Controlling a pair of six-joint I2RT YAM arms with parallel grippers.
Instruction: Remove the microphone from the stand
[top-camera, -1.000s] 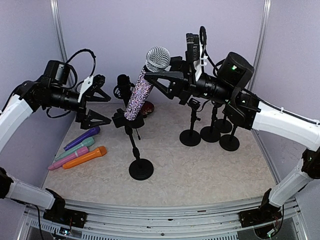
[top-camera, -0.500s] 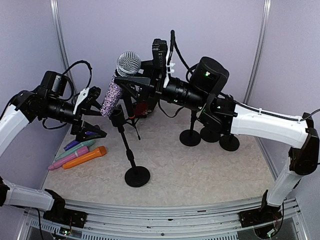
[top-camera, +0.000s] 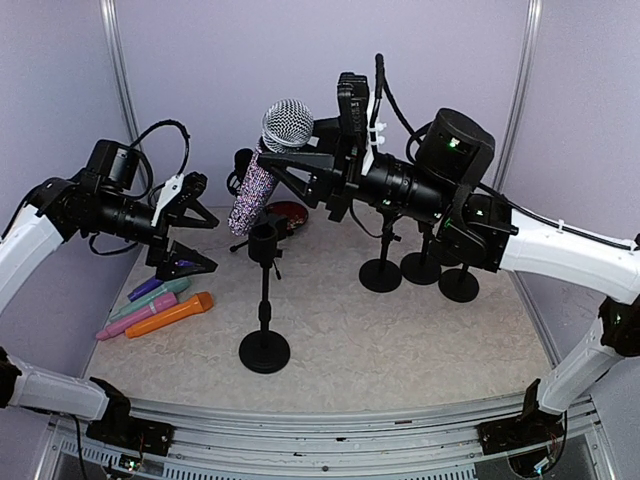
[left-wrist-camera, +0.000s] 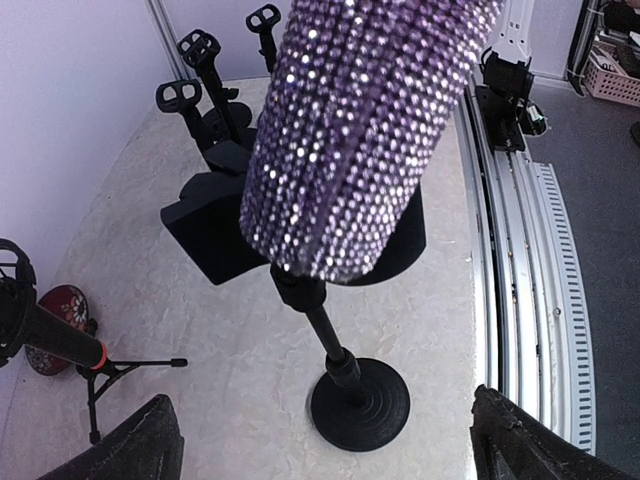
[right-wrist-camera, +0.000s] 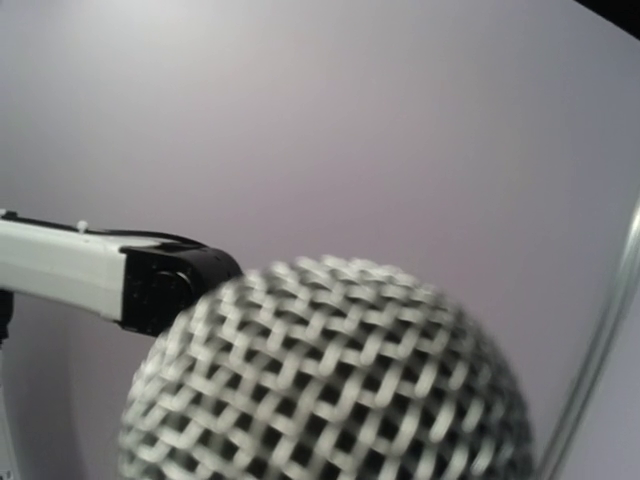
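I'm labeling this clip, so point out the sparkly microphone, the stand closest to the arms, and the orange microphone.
sparkly microphone (top-camera: 252, 195), top view, glitter handle.
stand (top-camera: 264, 352), top view, round base.
orange microphone (top-camera: 170, 314), top view, middle of body.

Four coloured microphones are lying side by side at the worktop's left edge, three black stands are standing clustered rear right, and a red dish is sitting at the back.

Lavender walls, beige marbled tabletop, metal corner posts
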